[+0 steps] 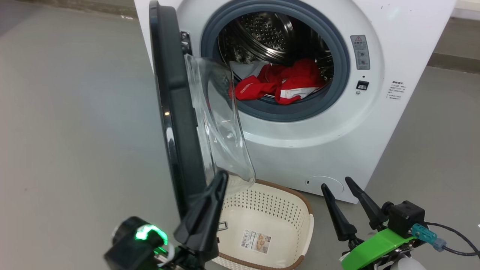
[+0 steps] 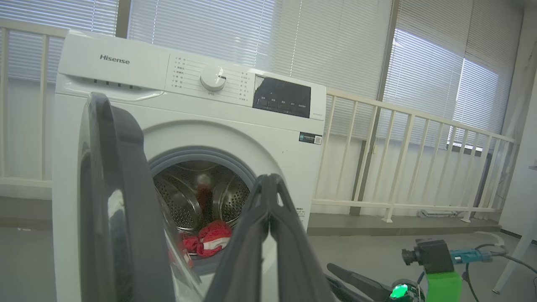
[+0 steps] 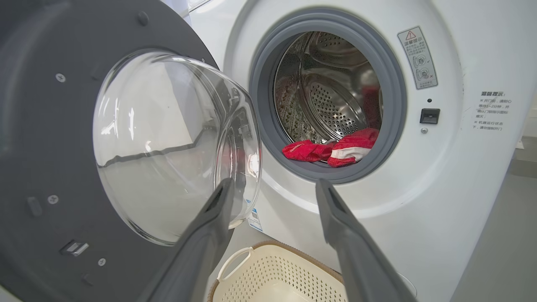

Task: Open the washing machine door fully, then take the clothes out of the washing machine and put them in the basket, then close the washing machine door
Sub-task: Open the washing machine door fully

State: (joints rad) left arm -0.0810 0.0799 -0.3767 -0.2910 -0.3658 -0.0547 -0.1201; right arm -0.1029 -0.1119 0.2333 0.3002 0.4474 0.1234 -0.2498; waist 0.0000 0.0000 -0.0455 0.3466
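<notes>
Fingers of the left gripper [image 1: 222, 179] are pressed shut, empty, at the lower inner edge of the round black-rimmed glass washing machine door [image 1: 170, 112], judged part-open; a further outward push is called for. Red-and-white fabric clothes [image 1: 285, 82] are seen in the white boxy washing machine [image 1: 337, 142], above the cream perforated plastic basket [image 1: 262, 204]. The right gripper [image 1: 336, 183] is held spread, empty.

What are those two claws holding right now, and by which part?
Nothing. The left gripper is shut with nothing between its fingers, beside the washing machine door's lower rim; the right gripper stands open and empty.
</notes>
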